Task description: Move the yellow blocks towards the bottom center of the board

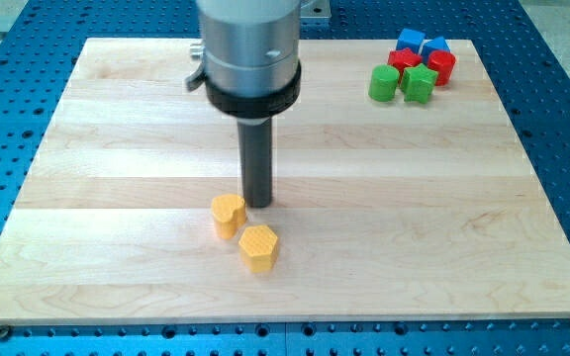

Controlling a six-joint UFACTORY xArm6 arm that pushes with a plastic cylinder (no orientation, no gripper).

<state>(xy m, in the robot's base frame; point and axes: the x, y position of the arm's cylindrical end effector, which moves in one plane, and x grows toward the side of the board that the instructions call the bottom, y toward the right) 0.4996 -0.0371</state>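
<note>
Two yellow blocks lie near the board's lower middle. The yellow heart-like block (229,214) sits a little left of centre. The yellow hexagon block (259,246) lies just below and right of it, close but apart. My tip (258,203) rests on the board right beside the heart-like block's upper right side, above the hexagon. The dark rod rises from it into the grey arm body at the view's top.
A cluster sits at the board's top right corner: a green cylinder (383,83), a green block (420,83), red blocks (441,66) and blue blocks (411,42). The wooden board (117,198) lies on a blue perforated table.
</note>
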